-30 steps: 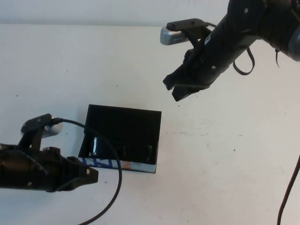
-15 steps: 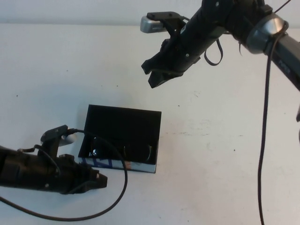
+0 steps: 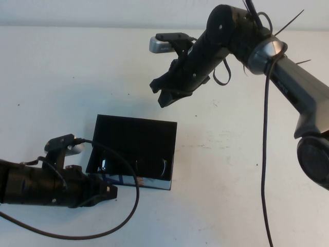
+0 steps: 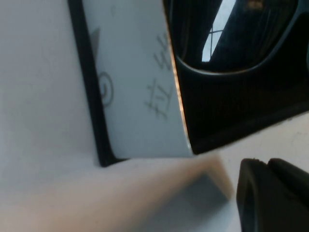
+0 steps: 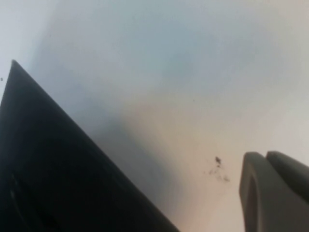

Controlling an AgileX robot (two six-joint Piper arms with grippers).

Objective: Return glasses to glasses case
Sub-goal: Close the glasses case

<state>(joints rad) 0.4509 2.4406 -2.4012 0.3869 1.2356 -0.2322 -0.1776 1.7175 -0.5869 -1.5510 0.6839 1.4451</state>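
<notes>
Both grippers [image 3: 109, 192] [image 3: 160, 93] nearer the glasses case [image 3: 134, 150] now.

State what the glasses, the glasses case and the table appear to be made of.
Glasses: likely glossy plastic; lenses glint. Glasses case: probably matte printed card, flat panels, pale lettered side. Table: white, matte, speckled, material unclear. Left tool beside the case's front; right tool hovers beyond the case.

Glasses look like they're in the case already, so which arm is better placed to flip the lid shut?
Probably the right. Its gripper hovers just beyond the upright flap lid of the glasses case; the left gripper sits low at the case's near corner, opposite the lid.
</notes>
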